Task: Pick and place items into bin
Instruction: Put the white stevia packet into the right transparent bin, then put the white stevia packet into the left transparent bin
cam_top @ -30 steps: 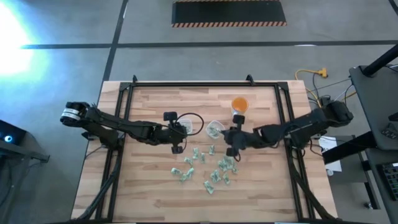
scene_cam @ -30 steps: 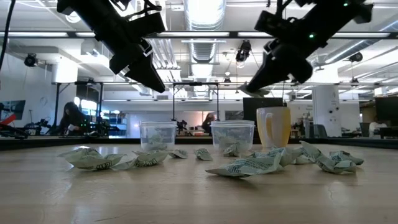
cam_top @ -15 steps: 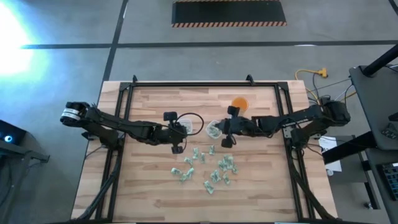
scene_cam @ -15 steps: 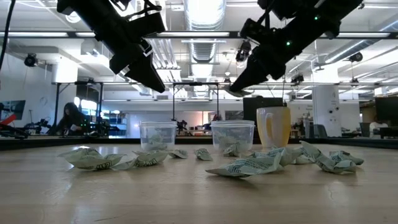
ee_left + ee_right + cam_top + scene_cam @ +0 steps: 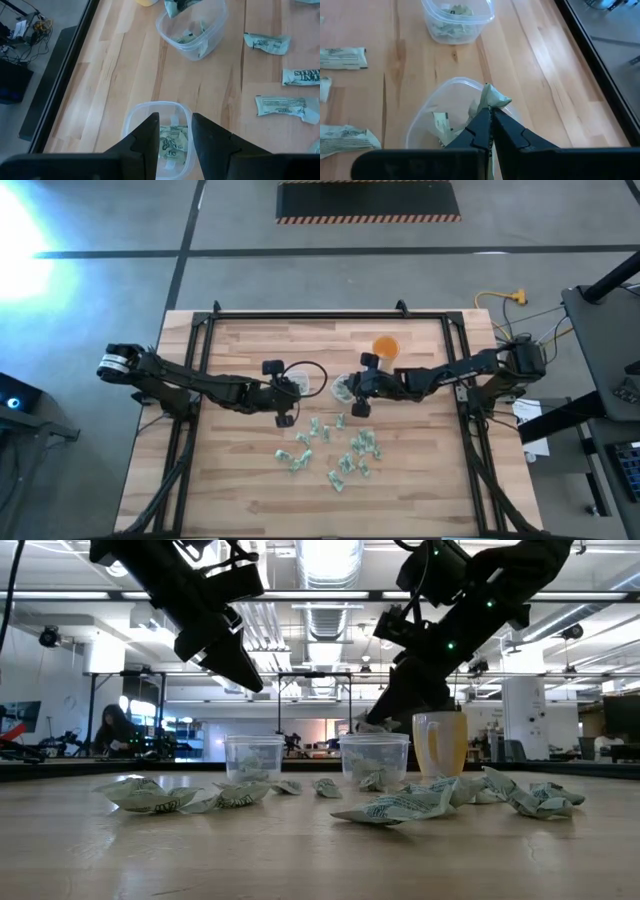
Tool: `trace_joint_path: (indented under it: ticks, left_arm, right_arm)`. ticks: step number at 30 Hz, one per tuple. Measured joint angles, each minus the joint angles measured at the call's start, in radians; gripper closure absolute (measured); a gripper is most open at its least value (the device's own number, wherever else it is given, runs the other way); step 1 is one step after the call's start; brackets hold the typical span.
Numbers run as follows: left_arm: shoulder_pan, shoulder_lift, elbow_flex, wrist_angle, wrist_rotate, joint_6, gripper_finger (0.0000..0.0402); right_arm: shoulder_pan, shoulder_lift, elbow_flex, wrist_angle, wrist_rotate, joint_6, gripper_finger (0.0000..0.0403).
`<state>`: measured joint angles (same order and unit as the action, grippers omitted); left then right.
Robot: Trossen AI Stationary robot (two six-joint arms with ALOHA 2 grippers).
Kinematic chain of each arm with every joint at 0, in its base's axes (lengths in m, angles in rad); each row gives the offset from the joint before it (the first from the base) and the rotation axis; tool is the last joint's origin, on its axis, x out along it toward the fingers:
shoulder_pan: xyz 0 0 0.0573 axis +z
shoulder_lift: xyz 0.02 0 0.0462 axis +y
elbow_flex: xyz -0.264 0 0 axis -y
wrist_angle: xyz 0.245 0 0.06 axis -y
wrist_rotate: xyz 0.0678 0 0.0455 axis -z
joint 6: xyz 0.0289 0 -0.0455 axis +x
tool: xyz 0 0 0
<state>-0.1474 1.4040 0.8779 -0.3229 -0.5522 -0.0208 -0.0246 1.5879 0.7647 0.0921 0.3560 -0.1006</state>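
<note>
I found the left gripper (image 5: 172, 137) hovering over the left clear cup (image 5: 309, 379), jaws apart and empty, evidently having nothing left to release there. My right gripper (image 5: 490, 120) hung above the right clear cup (image 5: 455, 105), jaws clamped on one packet (image 5: 492, 97), positioned for dropping in. The remaining packets (image 5: 345, 452) lay scattered on the table (image 5: 230, 480) near both cups.

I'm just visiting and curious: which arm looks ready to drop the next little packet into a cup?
The right one. The right gripper is shut on a packet directly above a clear cup. The left gripper hangs open and empty over the other cup.
</note>
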Motion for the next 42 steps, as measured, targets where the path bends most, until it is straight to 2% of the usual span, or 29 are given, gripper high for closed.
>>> trace_joint_path:
  ticks: [5, 15, 18, 24, 29, 35, 38, 42]
  left_arm:
    - [0.000, 0.000, 0.003, 0.000, 0.000, 0.000, 0.0303]
    - [-0.009, 0.000, 0.006, -0.001, 0.001, 0.001, 0.0303]
    - [-0.026, 0.000, 0.010, 0.000, 0.057, 0.028, 0.0303]
    - [-0.077, 0.000, 0.000, -0.001, 0.199, 0.057, 0.0303]
    - [-0.135, 0.000, -0.001, 0.000, 0.314, 0.060, 0.0304]
    - [-0.192, 0.026, -0.005, 0.047, 0.327, 0.055, 0.0304]
    - [-0.198, 0.068, -0.011, 0.138, 0.340, 0.064, 0.0304]
    - [-0.196, 0.132, -0.014, 0.159, 0.343, 0.077, 0.0304]
  right_arm:
    - [-0.003, 0.000, 0.000, 0.001, 0.003, -0.012, 0.0375]
    - [0.002, -0.013, 0.000, 0.008, 0.018, -0.059, 0.0286]
    - [0.018, -0.026, 0.000, 0.010, 0.008, -0.098, 0.0274]
    - [0.052, -0.035, 0.000, 0.011, -0.009, -0.149, 0.0274]
    - [0.066, -0.035, 0.000, 0.010, -0.117, -0.162, 0.0283]
    - [0.087, -0.035, 0.000, -0.015, -0.192, -0.162, 0.0291]
    - [0.103, -0.035, 0.000, -0.015, -0.246, -0.162, 0.0294]
    - [0.143, -0.036, 0.000, -0.032, -0.260, -0.162, 0.0293]
